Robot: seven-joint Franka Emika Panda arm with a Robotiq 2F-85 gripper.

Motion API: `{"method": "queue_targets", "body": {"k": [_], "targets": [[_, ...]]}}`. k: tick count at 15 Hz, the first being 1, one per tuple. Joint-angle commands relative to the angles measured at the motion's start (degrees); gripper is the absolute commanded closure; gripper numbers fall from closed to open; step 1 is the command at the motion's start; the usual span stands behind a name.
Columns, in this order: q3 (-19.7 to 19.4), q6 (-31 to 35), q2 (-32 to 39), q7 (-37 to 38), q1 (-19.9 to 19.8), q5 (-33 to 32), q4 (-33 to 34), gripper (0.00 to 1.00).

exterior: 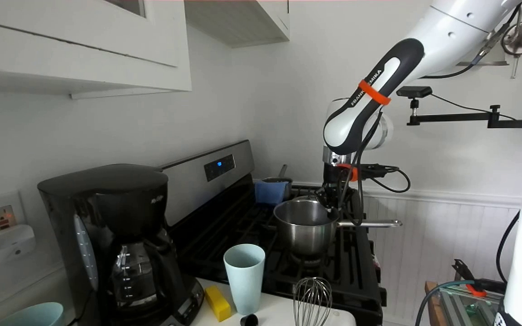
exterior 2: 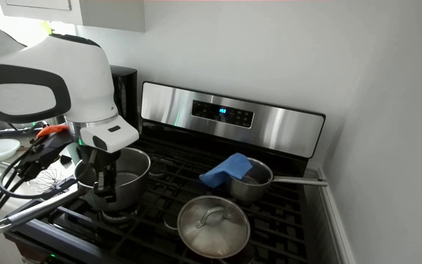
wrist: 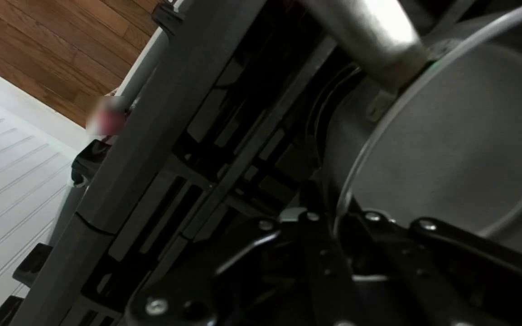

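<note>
"FRANKA EMIKA", partly covered, stands on the arm (exterior: 397,68).

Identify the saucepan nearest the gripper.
The larger saucepan, with the gripper at its rim; the smaller saucepan stands farther off, a blue cloth draped over its rim.

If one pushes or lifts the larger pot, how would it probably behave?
The larger pot would probably keep its shape, since it looks metallic. It may swivel or tilt, because a long handle projects from one side. Its smooth, shiny outside might be slippery.
</note>
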Motion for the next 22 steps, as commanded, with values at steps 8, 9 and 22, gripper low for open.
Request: {"method": "queue_targets", "body": {"k": [8,9,22], "targets": [[1.8,0.5,-6.0,2.0,-2.3,-8.7,-0.1,0.07],[2.3,0.9,-6.9,2.0,-2.4,-9.7,0.4,0.02],[0.7,-3.5,-1.9,-2.1,-0.7,-2.5,11.7,0.00]]}}
